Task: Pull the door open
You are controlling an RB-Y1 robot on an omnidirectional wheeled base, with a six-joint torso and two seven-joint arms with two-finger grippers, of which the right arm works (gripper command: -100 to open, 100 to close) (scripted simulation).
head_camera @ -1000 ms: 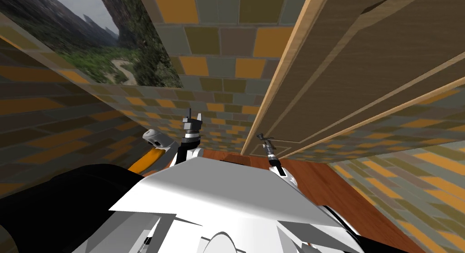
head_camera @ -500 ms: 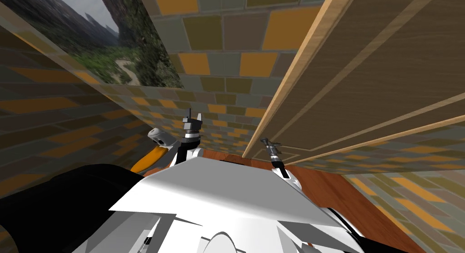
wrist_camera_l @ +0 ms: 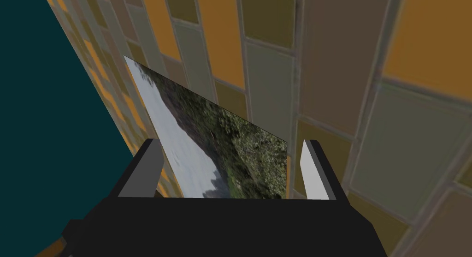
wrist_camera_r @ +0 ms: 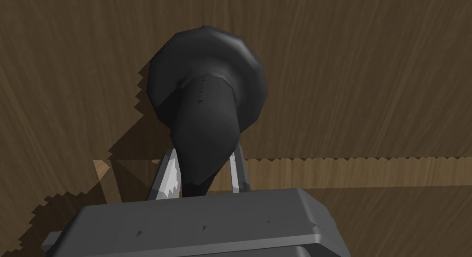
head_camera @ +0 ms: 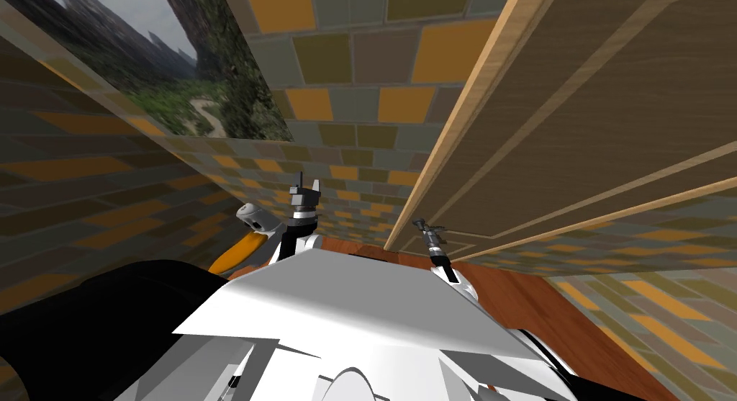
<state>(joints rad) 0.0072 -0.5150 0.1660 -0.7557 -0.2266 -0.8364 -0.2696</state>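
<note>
Left arm idle: left gripper (head_camera: pixel 307 181) is raised in front of the tiled wall (head_camera: pixel 345 109), left of the door, fingers apart and holding nothing. Moving right, the door's light wooden edge (head_camera: pixel 460 109) runs up steeply from just beside the right arm. The right gripper (wrist_camera_r: pixel 204 150) is at the dark handle (wrist_camera_r: pixel 207 116), with the fingers clamped on the sides of the lever's free end. The lever's round base sits against the brown door (head_camera: pixel 612 94), which takes up the right of the head view above the red-brown floor (head_camera: pixel 547 303). Change over the last second: the door's edge and lower rail lie at a different slant in the view, and the panel looms larger. The wall pattern has also slid a little, so this is my own head or base moving. In the last half second almost nothing has shifted. Judgement: the grasp is holding but the door still looks shut in its frame. The opening is far from done, so the next move likely needs a continued pull along the door's arc, perhaps with the base backing away. Risk: the thin fingers could slide off the tapered lever.
</note>
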